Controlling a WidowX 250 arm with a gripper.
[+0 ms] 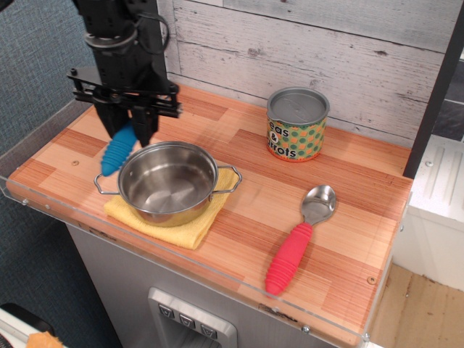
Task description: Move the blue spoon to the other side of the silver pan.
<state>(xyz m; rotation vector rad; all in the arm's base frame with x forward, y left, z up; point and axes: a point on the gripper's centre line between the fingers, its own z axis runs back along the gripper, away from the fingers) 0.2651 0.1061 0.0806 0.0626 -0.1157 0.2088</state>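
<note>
At ten o'clock of the shiny round steel pan (167, 183), the black pincer (130, 125) grips the ribbed blue-handled spoon (118, 149) above the wooden counter (348, 217). Released tilted, it could knock the pan's wire handle.

Single fixed view, raised and in front of the wooden table (239, 210), looking down and back toward the plank wall (348, 43) behind it; moderately close, the whole tabletop within frame.
</note>
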